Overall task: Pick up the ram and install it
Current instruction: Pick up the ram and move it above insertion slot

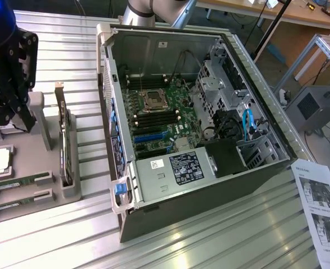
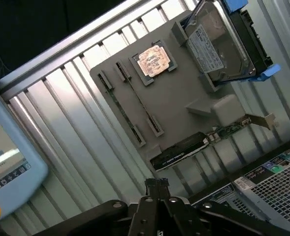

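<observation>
Gripper point(image 2: 157, 186) closed, nothing in it, nearest the expansion card point(image 2: 181, 153) at the edge of the grey tray point(image 2: 184, 105). Two ram sticks point(image 2: 120, 108) sit edge-on in the tray, side by side, CPU point(image 2: 153, 60) just beside them. Hard drive point(image 2: 218, 42) in the same tray. Teach pendant point(image 2: 7, 162) well apart.

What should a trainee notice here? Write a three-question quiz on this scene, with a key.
1. True or false: the gripper grips a ram stick.
2. On the table, at the exterior view's right of the case, lies: A) a paper; B) a keyboard; C) a mug.
3. Fill in: the CPU rests on the grey ____.
Key: 1 false, it is shut and empty; 2 A; 3 tray.
</observation>
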Robot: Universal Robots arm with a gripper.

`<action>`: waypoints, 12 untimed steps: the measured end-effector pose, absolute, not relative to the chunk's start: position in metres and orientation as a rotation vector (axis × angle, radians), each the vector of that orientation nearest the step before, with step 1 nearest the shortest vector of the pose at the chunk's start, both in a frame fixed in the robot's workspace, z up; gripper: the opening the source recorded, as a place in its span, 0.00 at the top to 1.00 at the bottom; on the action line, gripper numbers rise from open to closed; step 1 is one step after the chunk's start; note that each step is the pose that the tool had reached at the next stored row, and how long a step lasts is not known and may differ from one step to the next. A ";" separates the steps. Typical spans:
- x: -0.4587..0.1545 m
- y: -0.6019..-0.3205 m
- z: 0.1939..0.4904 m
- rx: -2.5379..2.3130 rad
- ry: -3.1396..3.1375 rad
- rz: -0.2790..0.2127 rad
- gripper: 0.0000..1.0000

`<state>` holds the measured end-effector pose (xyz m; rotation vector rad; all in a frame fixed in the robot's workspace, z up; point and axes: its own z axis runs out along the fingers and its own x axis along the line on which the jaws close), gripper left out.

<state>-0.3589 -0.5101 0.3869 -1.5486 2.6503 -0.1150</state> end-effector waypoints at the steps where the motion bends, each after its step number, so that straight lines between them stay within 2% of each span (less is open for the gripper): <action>1: -0.359 -0.510 0.387 -1.597 2.620 -0.115 0.89; 12: -0.359 -0.510 0.386 -1.959 2.354 -0.107 0.89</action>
